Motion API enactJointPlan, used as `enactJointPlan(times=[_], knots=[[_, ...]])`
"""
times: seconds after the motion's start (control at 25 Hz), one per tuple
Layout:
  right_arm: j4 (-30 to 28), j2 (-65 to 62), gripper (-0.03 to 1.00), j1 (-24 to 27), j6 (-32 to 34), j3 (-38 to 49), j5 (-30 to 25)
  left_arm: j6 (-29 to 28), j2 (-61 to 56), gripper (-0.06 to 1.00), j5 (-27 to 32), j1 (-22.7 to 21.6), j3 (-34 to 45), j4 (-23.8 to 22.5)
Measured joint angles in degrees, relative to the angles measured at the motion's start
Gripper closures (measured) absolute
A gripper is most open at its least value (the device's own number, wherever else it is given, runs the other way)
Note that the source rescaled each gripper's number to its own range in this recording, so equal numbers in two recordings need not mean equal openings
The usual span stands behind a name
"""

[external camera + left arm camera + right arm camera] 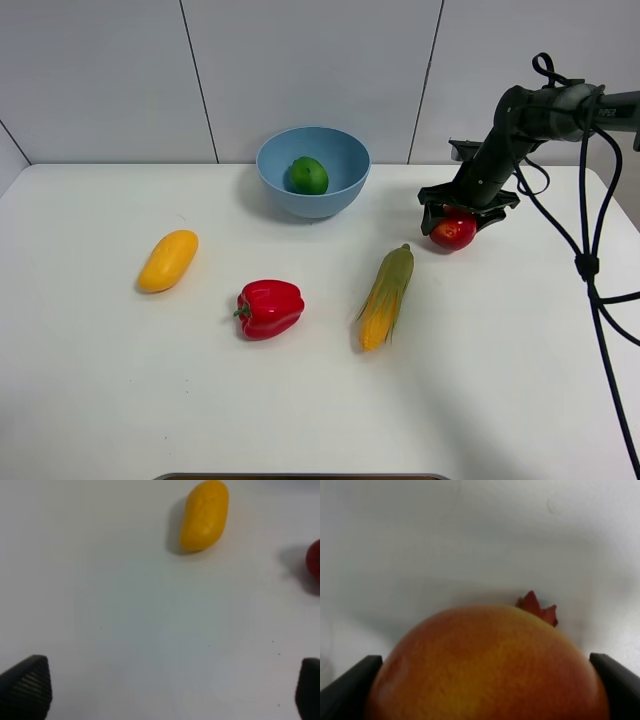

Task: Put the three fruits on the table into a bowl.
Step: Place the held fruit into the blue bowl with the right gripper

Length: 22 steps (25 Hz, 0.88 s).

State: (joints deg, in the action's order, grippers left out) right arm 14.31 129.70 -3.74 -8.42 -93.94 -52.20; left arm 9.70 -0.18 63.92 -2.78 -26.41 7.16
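Looking down from the high camera, the white table (100,400) carries a light-blue bowl (345,160) at the back, with the green fruit (308,175) lying inside it. The mango (168,260) lies on the left, a red bell pepper (270,308) near the middle and a corn cob (387,297) to its right. The right arm (520,125) reaches down, and the right jaws grip the red fruit (454,232) just right of the bowl; I cannot tell whether it touches the table.

From the left wrist, the left jaws stand spread wide over bare table, their fingertips (25,685) far apart and the mango well beyond them.

From the right wrist, the red fruit fills the gap, pinched on both sides, with its small pointed crown on the far side.
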Motion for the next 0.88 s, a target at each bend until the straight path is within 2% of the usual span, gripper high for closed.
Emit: enactJointPlan(times=[0.88], knots=[[0.62, -1.73, 0.6, 0.0, -0.05, 0.0, -1.54, 0.0, 0.0, -0.06, 0.0, 0.0, 0.0, 0.0]])
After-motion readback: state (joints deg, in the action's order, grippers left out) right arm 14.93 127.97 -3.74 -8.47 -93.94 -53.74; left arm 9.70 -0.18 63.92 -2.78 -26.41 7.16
